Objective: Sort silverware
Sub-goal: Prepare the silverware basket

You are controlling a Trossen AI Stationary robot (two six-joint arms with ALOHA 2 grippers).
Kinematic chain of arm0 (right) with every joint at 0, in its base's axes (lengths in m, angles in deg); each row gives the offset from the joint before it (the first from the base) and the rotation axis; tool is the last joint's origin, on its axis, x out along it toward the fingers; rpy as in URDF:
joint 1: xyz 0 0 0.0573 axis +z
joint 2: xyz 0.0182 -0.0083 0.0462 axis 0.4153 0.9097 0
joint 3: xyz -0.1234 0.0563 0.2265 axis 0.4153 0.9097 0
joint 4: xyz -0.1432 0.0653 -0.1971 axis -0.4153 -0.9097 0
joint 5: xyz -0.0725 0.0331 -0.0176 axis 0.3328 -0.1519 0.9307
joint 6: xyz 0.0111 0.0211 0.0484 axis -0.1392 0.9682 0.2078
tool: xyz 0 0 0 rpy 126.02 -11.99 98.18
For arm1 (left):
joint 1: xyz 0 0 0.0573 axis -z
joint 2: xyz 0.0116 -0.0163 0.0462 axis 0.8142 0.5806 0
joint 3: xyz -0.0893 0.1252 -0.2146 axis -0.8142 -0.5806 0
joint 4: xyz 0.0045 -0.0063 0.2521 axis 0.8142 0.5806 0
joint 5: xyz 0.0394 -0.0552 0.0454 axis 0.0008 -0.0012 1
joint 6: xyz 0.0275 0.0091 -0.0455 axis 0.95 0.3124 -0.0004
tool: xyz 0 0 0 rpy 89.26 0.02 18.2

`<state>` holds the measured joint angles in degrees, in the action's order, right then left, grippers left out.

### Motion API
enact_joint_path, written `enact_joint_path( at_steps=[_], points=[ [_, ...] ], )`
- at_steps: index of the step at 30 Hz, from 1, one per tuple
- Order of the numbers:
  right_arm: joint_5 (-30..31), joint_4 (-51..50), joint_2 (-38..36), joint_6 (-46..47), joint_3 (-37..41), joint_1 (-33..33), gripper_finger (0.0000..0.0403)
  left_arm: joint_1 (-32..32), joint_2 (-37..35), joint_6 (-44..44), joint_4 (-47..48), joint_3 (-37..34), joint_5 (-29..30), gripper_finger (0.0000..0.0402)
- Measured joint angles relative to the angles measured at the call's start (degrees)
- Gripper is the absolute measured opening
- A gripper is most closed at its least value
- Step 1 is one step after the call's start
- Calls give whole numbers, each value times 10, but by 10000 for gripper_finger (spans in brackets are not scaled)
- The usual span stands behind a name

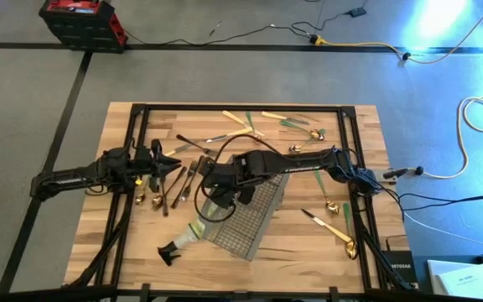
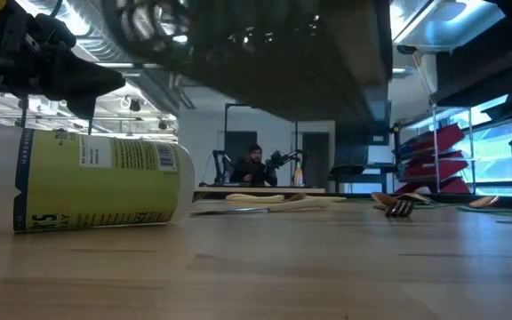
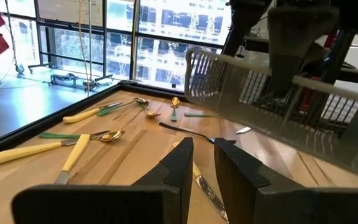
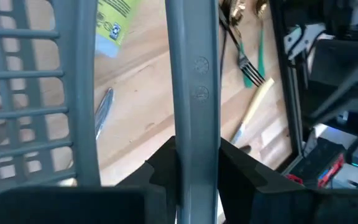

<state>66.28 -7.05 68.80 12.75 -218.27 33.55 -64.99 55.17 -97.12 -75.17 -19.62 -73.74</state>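
Pale wooden planks form the table (image 1: 309,252), framed by black rails and standing on grey floor crossed by cables. Slim silverware (image 1: 250,124) lies scattered over it: cream and green handles along the far edge, gold spoons at the right, dark pieces by the left arm. The right gripper (image 4: 196,163) is clamped on a smooth grey bar of the mesh caddy (image 1: 254,220), which hangs tilted over the table's middle, its plastic grid see-through. Beside it a clear spray bottle (image 1: 193,232) with a yellow-green label lies on its side. The left gripper (image 3: 204,163) hovers well above the left part of the table, fingers nearly together with a narrow gap and nothing between them. Beyond, a person (image 2: 254,166) sits at a desk in the workshop.
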Motion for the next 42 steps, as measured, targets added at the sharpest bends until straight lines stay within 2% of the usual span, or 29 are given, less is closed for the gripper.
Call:
enact_joint_path(
  at_steps=[10,23,42],
  points=[
    [36,-4,-43,7,0,16,67,0,0,0,0,0,0,51],
    [76,-36,-120,72,0,35,67,0,0,0,0,0,0,51],
    [253,-137,-200,241,0,120,67,0,0,0,0,0,0,51]
  ],
)
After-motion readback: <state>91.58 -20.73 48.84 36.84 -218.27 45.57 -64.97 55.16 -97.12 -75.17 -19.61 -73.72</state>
